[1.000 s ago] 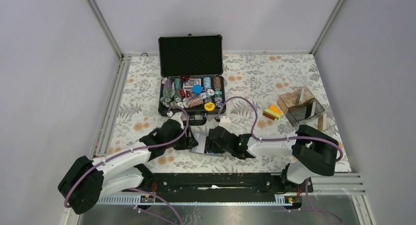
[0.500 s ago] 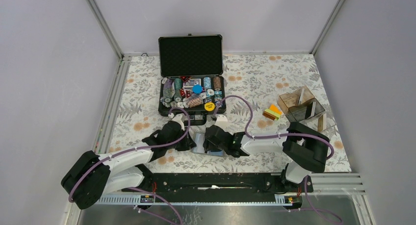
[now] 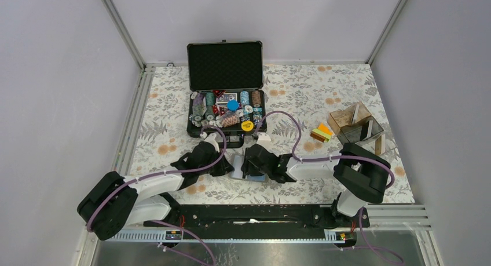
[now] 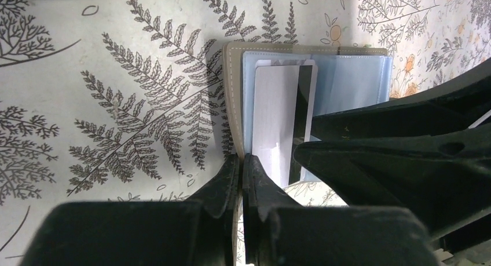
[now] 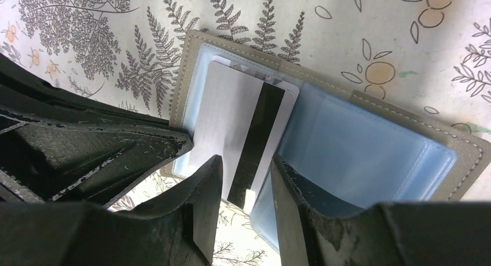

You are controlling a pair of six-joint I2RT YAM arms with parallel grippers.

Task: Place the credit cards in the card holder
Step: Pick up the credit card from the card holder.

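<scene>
card part-way into holder, both grippers engaged

the holder [image 5: 370, 150] lies open and flat on the table [image 3: 301, 86], between the two arms and near the front edge. the left gripper [image 4: 241, 164] is closed tight on the holder's grey outer edge. this looks like a brace, so the holder does not slide while a card goes in.

one card [image 5: 231, 109], white back with a black stripe up, lies across the light blue panel. its far end sits at or under the pocket lip; which one cannot be told. the right gripper [image 5: 246, 179] has its fingers a narrow gap apart over the card's near end, apparently to push it along the panel. contact is not visible.

the other cards [image 3: 321, 133], orange, yellow and green, lie stacked well apart to the right, just beside the box [image 3: 356, 127], and are not yet loaded.
</scene>
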